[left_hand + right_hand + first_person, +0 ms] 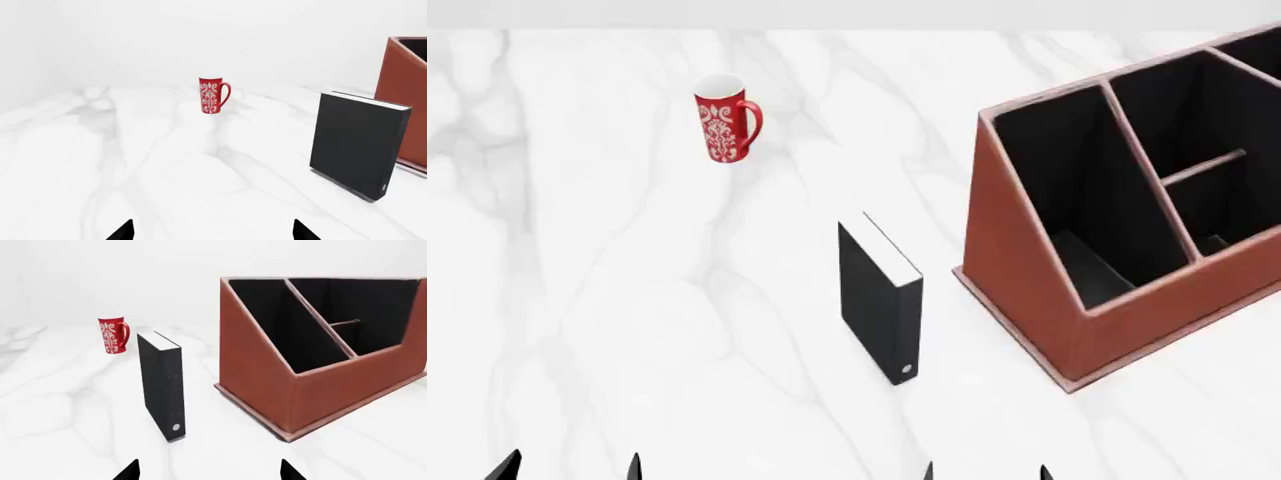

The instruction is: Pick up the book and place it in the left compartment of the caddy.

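The black book (pixel 878 298) stands upright on the white marble table, spine with its round white mark facing me. It shows in the left wrist view (pixel 357 142) and the right wrist view (pixel 162 385) too. The reddish-brown caddy (pixel 1028 270) stands just right of the book, and its left compartment (pixel 1068 190) is the nearest black-lined section. The caddy also shows in the right wrist view (pixel 267 375), with its left compartment (pixel 280 325) open at the top. My left gripper (pixel 570 468) and right gripper (pixel 985 472) are both open and empty at the near edge, short of the book.
A red patterned mug (pixel 726 118) stands at the far left of the table, well away from the book; it appears in the left wrist view (pixel 213 95) and right wrist view (pixel 113 335). The caddy's middle section has a crossbar (pixel 1204 166).
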{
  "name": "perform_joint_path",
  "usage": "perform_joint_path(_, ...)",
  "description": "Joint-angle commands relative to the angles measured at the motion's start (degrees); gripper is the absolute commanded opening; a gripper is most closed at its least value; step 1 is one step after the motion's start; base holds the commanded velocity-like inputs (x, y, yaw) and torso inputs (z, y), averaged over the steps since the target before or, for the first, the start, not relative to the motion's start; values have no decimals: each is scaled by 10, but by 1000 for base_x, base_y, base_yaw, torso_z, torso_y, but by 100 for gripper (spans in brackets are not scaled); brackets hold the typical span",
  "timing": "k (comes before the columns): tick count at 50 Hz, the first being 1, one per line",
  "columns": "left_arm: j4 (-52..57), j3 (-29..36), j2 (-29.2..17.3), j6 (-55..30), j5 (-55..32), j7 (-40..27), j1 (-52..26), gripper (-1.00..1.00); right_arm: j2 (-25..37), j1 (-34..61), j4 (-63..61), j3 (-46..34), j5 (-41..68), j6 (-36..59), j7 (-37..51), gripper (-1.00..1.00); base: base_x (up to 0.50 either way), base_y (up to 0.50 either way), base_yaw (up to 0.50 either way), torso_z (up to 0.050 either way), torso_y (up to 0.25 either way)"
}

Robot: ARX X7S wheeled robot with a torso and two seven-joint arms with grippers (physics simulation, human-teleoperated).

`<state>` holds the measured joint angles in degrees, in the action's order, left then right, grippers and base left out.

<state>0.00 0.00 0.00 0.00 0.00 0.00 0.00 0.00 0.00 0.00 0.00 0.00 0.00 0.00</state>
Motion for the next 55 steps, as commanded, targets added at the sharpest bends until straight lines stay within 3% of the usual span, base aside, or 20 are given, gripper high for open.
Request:
perform_joint_path(1,0,9,-9,-3,-9,-12,-1,100,9,-2,-11,-13,7,9,12,100,0,0,0,0,0)
perform_joint_path(7,2,24,-21,0,-18,-24,1,100,21,-1,-8,-27,19,6,26,100,0,0,0,0,0)
perform_joint_path(11,1,14,-10,-7,35,-34,-1,100,8,-2,-10,-13,6,8,12,100,0,0,0,0,0)
perform_joint_path(16,66,32,-17,-40,60,-69,2,100,20,-7,-53,-25,17,23,26,100,0,0,0,0,0)
perform_joint_path(30,333,46,-37,-166,72,-83,26,100,46,-24,-297,-26,38,124,56,100,0,0,0,0,0)
perform_joint_path(37,407,24,-38,-192,24,-74,28,100,56,-24,-394,-18,45,172,71,100,0,0,0,0,0)
perform_joint_path(47,474,-10,-46,-259,-7,-85,13,100,71,-21,-529,25,65,238,101,100,0,0,0,0,0)
perform_joint_path(55,511,-33,-55,-288,-21,-97,5,100,88,-31,-588,107,102,270,118,100,0,0,0,0,0)
